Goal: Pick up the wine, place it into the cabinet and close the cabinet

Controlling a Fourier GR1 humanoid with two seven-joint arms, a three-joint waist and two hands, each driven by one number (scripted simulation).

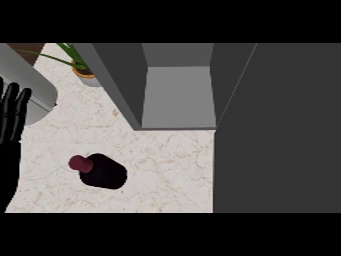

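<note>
One robot hand (2, 112), the left, rests spread at the left edge while the wine bottle (99, 171) stands untouched on the worktop (165, 165) before the open cabinet (177, 95), so grasping it seems the next move.

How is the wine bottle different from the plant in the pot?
The wine bottle is dark with a reddish cap; the potted plant has green leaves in a whitish pot with an orange rim. The wine bottle stands in the open in front of the cabinet; the potted plant sits farther back, partly hidden beside the cabinet. Both rest on the counter.
</note>
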